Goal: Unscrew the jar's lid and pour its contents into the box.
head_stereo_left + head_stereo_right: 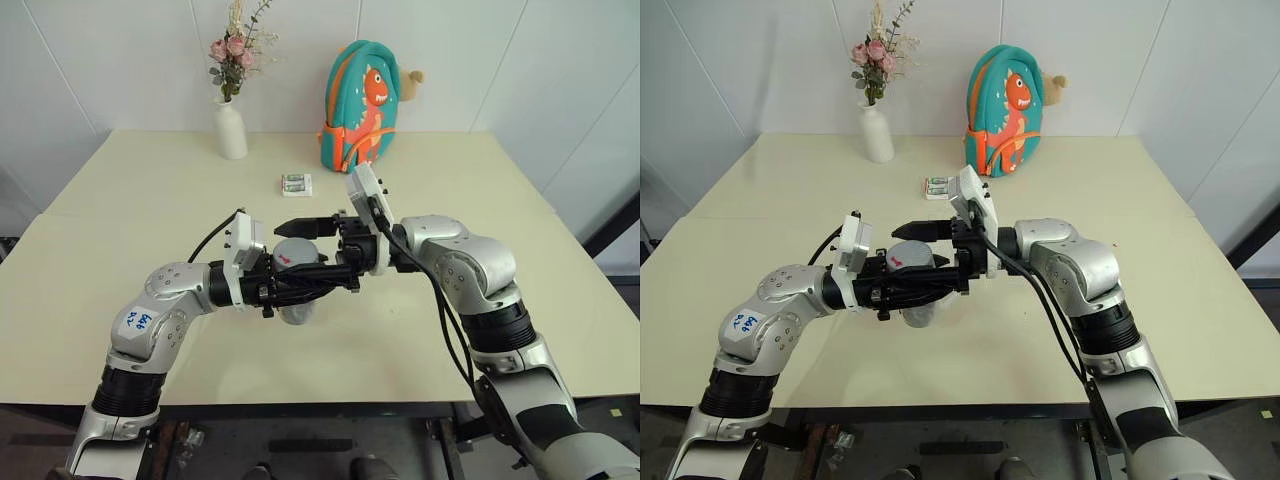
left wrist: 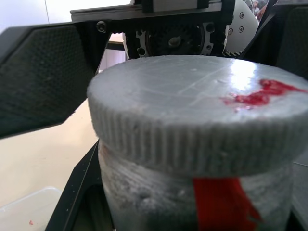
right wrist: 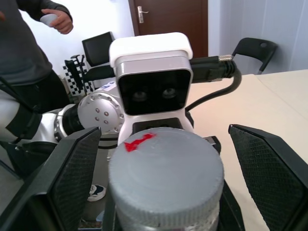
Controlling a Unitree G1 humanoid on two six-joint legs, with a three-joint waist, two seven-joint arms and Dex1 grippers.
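Observation:
My left gripper (image 1: pixel 325 280) is shut on the jar (image 2: pixel 159 197), a silver-grey cylinder with red markings, and holds it upright above the middle of the table. The lid (image 2: pixel 192 110) sits on the jar, grey and ribbed with a red mark on top. My right gripper (image 3: pixel 168 173) is open and level, with one finger (image 3: pixel 77 178) on either side of the lid and gaps between pads and lid. The contents are hidden inside the jar. A corner of the clear box (image 2: pixel 29 211) lies on the table below the jar.
At the back of the cream table (image 1: pixel 120 230) stand a white vase of flowers (image 1: pixel 231 128) and a teal dinosaur backpack (image 1: pixel 360 105). A small white-and-green packet (image 1: pixel 296 184) lies behind the grippers. A person (image 3: pixel 29 38) stands off to my left.

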